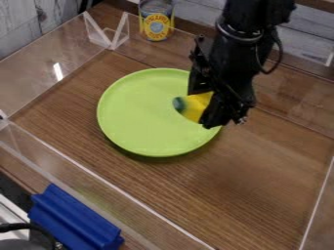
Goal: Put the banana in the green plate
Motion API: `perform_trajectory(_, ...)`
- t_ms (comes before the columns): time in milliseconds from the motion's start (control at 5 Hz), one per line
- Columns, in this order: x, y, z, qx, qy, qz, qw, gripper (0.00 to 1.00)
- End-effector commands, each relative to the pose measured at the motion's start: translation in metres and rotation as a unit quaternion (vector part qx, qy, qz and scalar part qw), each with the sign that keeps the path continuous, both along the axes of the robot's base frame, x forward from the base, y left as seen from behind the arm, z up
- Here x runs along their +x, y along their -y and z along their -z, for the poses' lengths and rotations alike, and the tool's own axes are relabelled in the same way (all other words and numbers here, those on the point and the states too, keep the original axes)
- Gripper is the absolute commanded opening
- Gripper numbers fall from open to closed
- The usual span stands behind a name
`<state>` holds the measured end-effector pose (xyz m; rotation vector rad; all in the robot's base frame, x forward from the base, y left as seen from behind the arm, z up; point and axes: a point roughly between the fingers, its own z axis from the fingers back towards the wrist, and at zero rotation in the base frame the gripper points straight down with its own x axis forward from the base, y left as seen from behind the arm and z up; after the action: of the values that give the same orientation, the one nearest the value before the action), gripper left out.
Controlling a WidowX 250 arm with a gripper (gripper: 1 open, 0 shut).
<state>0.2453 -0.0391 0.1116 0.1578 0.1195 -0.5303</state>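
The banana (193, 105), small and bright yellow with a dark green tip, hangs above the right side of the green plate (137, 112). My black gripper (206, 105) points down and is shut on the banana, which shows between its fingers. The plate lies flat on the wooden table, round, lime green, with a shallow rim. The gripper and the arm above it hide part of the plate's right edge.
Clear acrylic walls (39, 156) fence the wooden table (248, 186). A yellow-labelled can (156, 24) and a clear stand (107, 34) sit at the back. A blue block (72, 225) lies at the front left, outside the wall.
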Motion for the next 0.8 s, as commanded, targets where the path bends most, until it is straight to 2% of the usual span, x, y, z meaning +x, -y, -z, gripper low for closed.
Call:
perform_trajectory(0,-0.0005,0.0027,-0.0141,-0.007,0.030,-0.008,0.9995,0.00)
perform_trajectory(600,-0.0056,0.0046,-0.0170,-0.010,0.039,-0.035,0.9986,0.00)
